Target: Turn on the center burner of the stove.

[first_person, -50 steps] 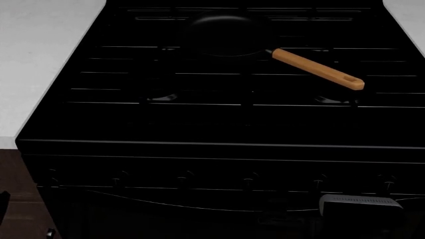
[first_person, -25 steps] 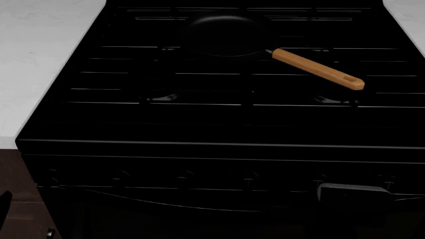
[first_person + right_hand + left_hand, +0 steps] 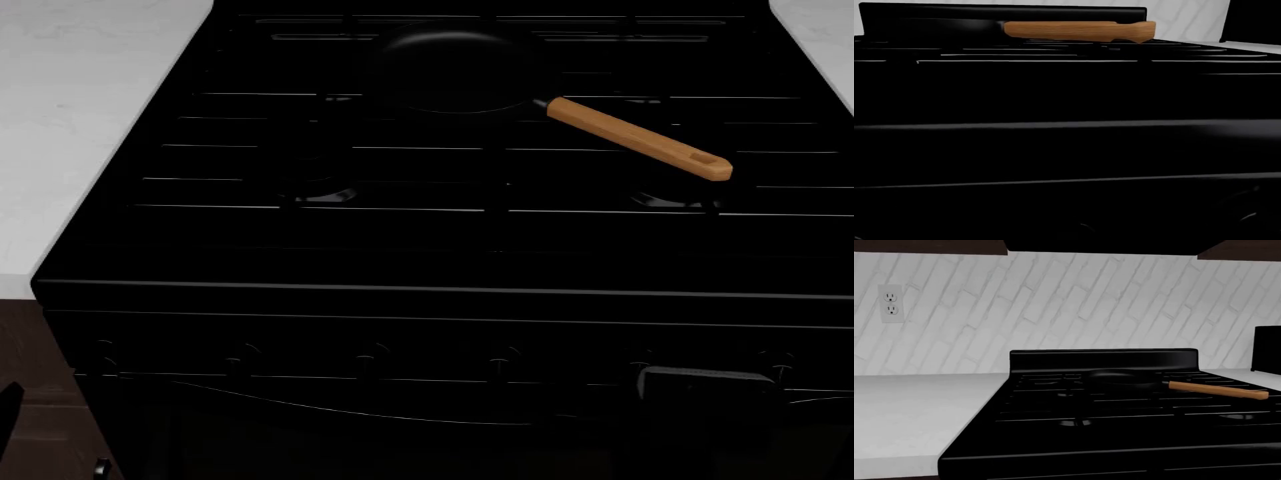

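Observation:
The stove (image 3: 441, 250) is a glossy black range with thin grate bars; it also fills the left wrist view (image 3: 1107, 440) and the right wrist view (image 3: 1067, 100). Six small knobs line its front, from the leftmost knob (image 3: 104, 352) to the rightmost knob (image 3: 778, 365). The center burner itself is lost in the black top. A grey part of my right gripper (image 3: 707, 380) hovers at the front panel, just right of the fifth knob (image 3: 643, 362); its fingers are hidden. Only dark slivers of my left gripper (image 3: 8, 398) show at the lower left edge.
A black pan (image 3: 454, 65) with a wooden handle (image 3: 641, 138) rests on the rear grates; the handle points toward the front right. White counter (image 3: 80, 90) flanks the stove, and dark wooden cabinet (image 3: 34, 350) lies below it. A wall outlet (image 3: 891, 303) is on the tiled backsplash.
Over the last second my right gripper rose and edged left toward the fifth knob; it has hardly moved since half a second ago. The pan and the left arm stayed put.

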You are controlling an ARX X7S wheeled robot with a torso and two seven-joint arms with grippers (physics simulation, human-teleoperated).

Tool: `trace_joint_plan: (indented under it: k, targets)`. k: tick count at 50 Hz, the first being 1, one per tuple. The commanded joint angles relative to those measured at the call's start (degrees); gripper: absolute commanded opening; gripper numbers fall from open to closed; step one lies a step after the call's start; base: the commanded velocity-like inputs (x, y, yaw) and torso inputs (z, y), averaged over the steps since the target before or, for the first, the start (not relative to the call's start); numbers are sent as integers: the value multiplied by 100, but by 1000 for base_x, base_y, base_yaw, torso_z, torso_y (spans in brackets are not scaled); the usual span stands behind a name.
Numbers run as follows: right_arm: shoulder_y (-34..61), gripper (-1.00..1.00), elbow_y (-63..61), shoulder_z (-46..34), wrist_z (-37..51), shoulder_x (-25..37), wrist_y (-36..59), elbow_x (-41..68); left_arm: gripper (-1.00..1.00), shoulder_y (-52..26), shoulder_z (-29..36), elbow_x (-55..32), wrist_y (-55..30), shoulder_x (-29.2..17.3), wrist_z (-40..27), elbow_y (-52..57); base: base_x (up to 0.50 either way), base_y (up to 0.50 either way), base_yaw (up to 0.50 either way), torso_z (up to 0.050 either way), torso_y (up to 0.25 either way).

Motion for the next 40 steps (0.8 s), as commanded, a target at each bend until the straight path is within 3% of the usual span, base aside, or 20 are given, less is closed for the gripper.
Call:
trace_joint_plan:
  k: [1,6,12,13,25,28,31,40]
  targets:
    - [697,100,1391,-74,-168,-22,-605,-88,100,-13,29,90,50,0,-40,-43,0,0,0,0,0]
    - [1017,100,2437,-59,-255,-71,-1203,-92,100,-27,53,85,37,-19,-59,-47,19,0,4,0,0]
    - [1017,100,2467,22,-304,-95,-1172,-65,100,-39,53,47,58,-41,-69,-85,24,0,10,0,0]
    - [1021,-100,2470,33,-381,-111,-1184,-64,100,-49,62,46,48,-44,-71,-88,23,0,10,0,0]
    - [961,-100,2190,59,-413,-140,-1197,-83,100,-45,121,42,70,-96,-107,-96,18,0,10,0,0]
    - [642,-100,1283,-81,-80,-64,-918,-319,100,-52,118,21,53,-104,-118,-81,14,0,9,-5,0]
    - [205,-100,-108,-291,-28,24,28,-528,100,-52,126,13,69,-118,-122,-94,4,0,6,0,0]
    - [-6,-100,-1077,-758,105,254,867,-1188,100,-66,146,-4,52,-143,-163,-87,0,0,2,0,0]
